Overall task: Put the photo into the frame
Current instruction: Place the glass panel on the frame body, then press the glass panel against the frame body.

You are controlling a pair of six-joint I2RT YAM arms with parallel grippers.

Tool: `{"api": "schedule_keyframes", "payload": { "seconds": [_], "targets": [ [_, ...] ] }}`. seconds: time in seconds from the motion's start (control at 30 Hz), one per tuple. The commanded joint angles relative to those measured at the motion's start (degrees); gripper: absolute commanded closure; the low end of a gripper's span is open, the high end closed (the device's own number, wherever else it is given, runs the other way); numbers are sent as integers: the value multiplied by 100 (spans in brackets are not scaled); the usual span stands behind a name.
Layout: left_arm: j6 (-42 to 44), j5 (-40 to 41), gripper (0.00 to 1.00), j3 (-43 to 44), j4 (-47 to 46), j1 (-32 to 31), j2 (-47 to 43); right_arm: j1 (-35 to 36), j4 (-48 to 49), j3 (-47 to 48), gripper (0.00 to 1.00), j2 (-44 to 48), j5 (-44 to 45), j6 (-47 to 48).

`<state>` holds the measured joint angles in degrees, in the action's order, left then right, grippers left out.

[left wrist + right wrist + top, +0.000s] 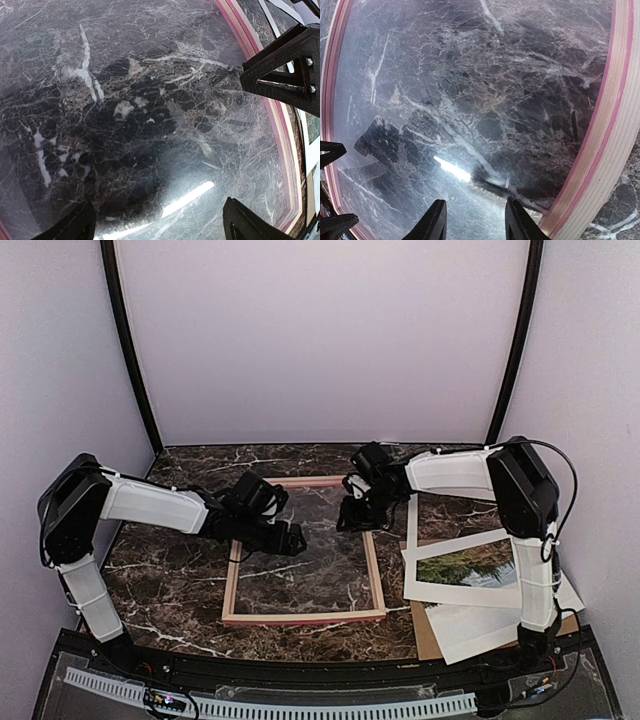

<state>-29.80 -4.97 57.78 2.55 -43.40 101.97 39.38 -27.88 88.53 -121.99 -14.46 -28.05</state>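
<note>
1. The frame [300, 617] lies flat on the marble bench [170, 580], roughly in the middle, pale wood face up, with a glossy pane inside its rails that throws back a streak of light.
2. The left end effector [288, 538] hangs over the left half of the frame, inside the rails.
3. In the left wrist view its fingers [75, 226] stand wide apart at the bottom corners. Only pane and marble show between them, so it is open and holds nothing.
4. The right end effector [351, 517] hangs over the pane near the frame's far right corner, just inside the right rail.
5. In the right wrist view its fingers [434, 223] are partly spread with a clear gap of pane between them. It is open and empty, though narrower than the left.
6. The two end effectors are near each other but apart. Each shows at the edge of the other's wrist view.
7. I cannot tell from any view whether either set of fingertips touches the pane.
8. The photo [470, 565] lies outside the frame, on the bench to its right beside the right arm, picture side up and slightly skewed.
9. The photo rests on a white board [478, 635], and a brown board [424, 638] shows beneath that at the near edge.
</note>
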Motion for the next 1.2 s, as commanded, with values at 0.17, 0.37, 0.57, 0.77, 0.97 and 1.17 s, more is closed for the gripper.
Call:
{"api": "schedule_keyframes", "payload": {
  "seconds": [0.17,0.37,0.57,0.77,0.97,1.17],
  "targets": [
    [-21,273,9,-66,177,-24,-438,53,-61,-96,59,598,-36,353],
    [-135,361,9,-38,187,-30,-538,222,50,-562,58,1077,-346,258],
    [-112,435,9,17,237,-24,-681,514,79,-1256,58,1507,-259,72],
    [-3,723,9,91,374,-30,-816,778,275,-1904,58,1712,-198,-183],
    [76,824,9,136,481,-28,-827,866,397,-2204,58,1567,-178,-230],
    [89,969,9,114,575,-28,-889,883,373,-2264,58,1395,-105,-101]
  ]
}}
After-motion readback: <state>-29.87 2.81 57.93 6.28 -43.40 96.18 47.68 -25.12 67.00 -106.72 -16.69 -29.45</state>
